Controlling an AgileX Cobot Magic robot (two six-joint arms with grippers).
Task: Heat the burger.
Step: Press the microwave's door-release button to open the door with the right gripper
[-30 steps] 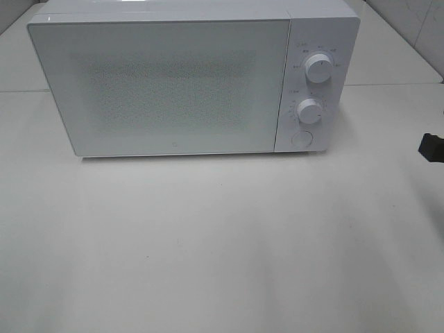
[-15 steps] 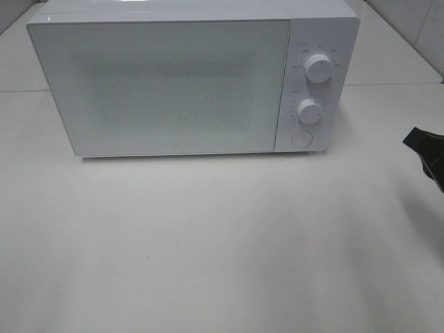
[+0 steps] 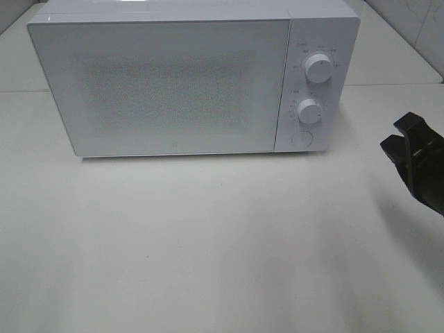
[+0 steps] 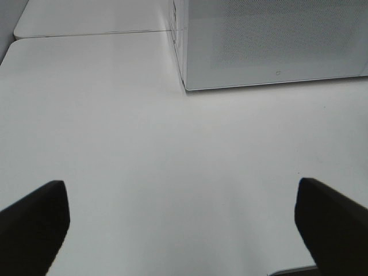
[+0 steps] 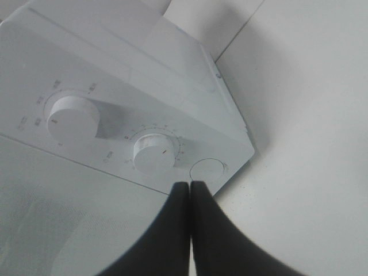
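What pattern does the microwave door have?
The door is white with a fine dotted mesh in its middle, clearest in the exterior high view.

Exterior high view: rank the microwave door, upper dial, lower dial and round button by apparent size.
1. microwave door, by far the largest.
2. upper dial and lower dial: they look alike, so no ranking between them.
3. round button, slightly smaller.
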